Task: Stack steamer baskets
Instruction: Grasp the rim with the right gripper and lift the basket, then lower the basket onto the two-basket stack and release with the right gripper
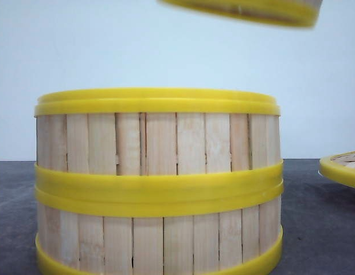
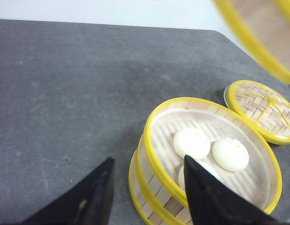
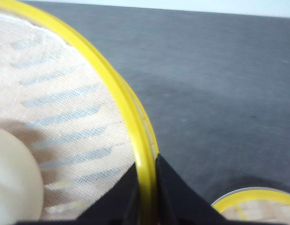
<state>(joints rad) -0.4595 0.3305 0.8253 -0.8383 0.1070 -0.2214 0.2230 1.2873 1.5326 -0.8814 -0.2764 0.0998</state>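
Right gripper [image 3: 145, 187] clamps rim of third basket [image 1: 252, 10], aloft far right above two-basket stack [image 1: 157, 183]; left gripper [image 2: 147, 187] open, empty, beside stack; basket apparently tilted, bun [image 3: 16, 183] could roll

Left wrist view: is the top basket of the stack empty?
No, the top basket of the stack holds white buns lying on its liner, with the left gripper open beside its rim.
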